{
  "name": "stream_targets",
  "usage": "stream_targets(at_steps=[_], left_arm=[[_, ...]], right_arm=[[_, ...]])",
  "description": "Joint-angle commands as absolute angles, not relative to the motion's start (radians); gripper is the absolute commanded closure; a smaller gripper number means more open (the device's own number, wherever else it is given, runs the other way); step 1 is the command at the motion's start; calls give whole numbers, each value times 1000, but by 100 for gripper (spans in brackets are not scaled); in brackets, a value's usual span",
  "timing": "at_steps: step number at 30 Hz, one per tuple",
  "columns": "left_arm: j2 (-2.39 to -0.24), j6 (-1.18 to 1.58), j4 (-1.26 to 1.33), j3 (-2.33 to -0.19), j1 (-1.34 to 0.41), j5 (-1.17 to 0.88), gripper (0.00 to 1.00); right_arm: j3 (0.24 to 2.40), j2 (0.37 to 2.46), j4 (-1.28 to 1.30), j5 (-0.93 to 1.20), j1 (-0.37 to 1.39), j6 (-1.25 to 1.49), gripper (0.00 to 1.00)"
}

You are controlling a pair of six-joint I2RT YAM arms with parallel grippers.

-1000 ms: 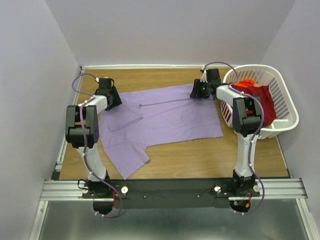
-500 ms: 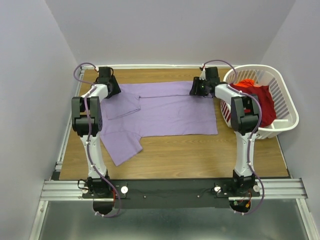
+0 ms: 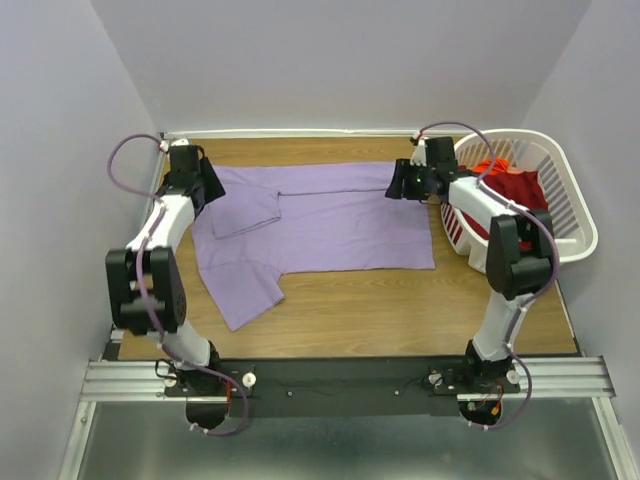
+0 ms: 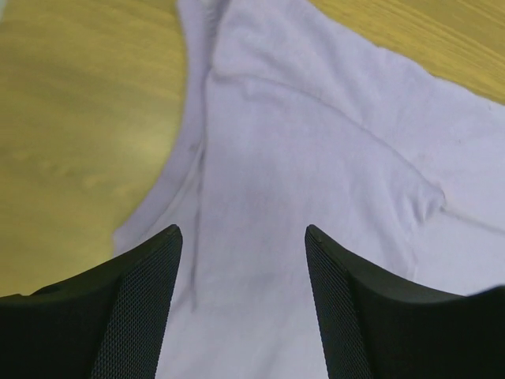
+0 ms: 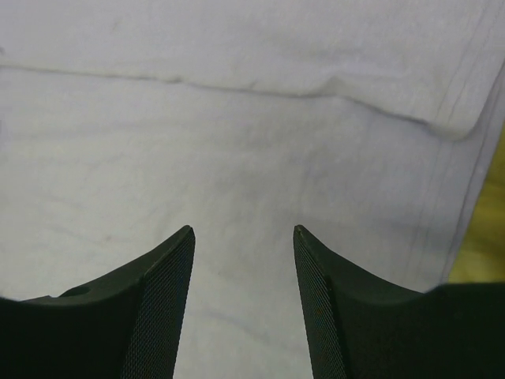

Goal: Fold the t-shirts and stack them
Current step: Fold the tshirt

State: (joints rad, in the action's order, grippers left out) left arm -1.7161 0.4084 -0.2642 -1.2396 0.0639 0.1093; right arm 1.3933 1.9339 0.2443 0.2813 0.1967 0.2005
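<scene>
While your left end effector [image 3: 210, 190] and right end effector [image 3: 400, 183] hang wide and empty over the far corners of the lavender t-shirt [image 3: 330, 225], spread mid-bench [image 3: 400, 310], you're between folds and next need fresh edge grips, with the red t-shirt [image 3: 515, 190] in the basket [image 3: 578, 215] far right.

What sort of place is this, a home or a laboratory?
Probably a laboratory test cell: robot arms bolted to an aluminium rail, plain grey walls enclosing the wooden table.
</scene>
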Motion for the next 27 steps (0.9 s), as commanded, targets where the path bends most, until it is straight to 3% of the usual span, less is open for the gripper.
stream_targets(at_steps=[1, 6, 10, 18, 27], left_arm=[[-1514, 394, -270, -1022, 107, 199, 28], [-1347, 410, -284, -842, 156, 207, 29], [-1330, 397, -302, -775, 161, 230, 33], [-1403, 396, -334, -782, 170, 227, 44], [-1525, 405, -406, -862, 169, 158, 46]], right_arm=[[1286, 1801, 325, 312, 225, 192, 39], [1192, 1689, 382, 242, 282, 199, 39], [1138, 1635, 394, 226, 331, 189, 39], [1101, 1574, 394, 206, 333, 179, 39], [1103, 1559, 390, 206, 333, 170, 39]])
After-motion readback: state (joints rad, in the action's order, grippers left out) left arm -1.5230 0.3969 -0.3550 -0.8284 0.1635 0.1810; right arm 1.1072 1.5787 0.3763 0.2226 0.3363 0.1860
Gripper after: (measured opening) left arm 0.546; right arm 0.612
